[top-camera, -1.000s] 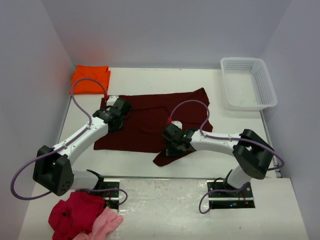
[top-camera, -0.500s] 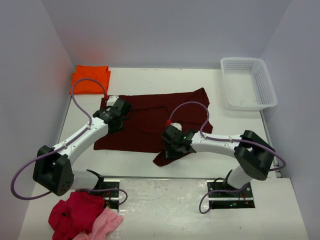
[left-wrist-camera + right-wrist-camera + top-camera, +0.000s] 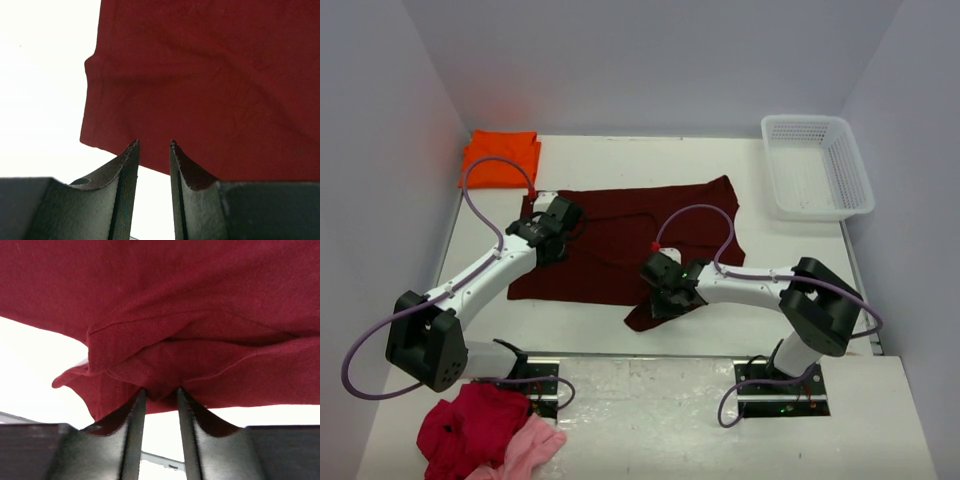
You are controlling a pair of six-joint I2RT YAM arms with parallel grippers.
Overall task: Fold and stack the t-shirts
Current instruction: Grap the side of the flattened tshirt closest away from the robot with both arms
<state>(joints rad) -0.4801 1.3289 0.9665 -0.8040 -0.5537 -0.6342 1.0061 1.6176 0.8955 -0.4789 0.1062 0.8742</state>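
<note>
The dark maroon t-shirt [image 3: 620,240] lies spread across the middle of the table, its front right part bunched. The orange t-shirt [image 3: 500,157] lies folded at the far left corner. My left gripper [image 3: 550,235] is over the maroon shirt's left edge. In the left wrist view its jaws [image 3: 152,144] stand narrowly parted at the shirt's hem [image 3: 200,90], with bare table between them. My right gripper [image 3: 665,290] is at the shirt's front right folds. In the right wrist view [image 3: 159,390] its tips are narrowly parted, and a fold of maroon cloth [image 3: 170,360] bulges between them.
A white mesh basket [image 3: 817,205] stands at the far right. A crimson-red garment [image 3: 470,425] and a light pink one [image 3: 535,445] lie heaped on the near shelf at front left. Walls close in on both sides.
My right gripper has crept a little toward the near edge along the shirt's front folds. The left arm has not moved.
</note>
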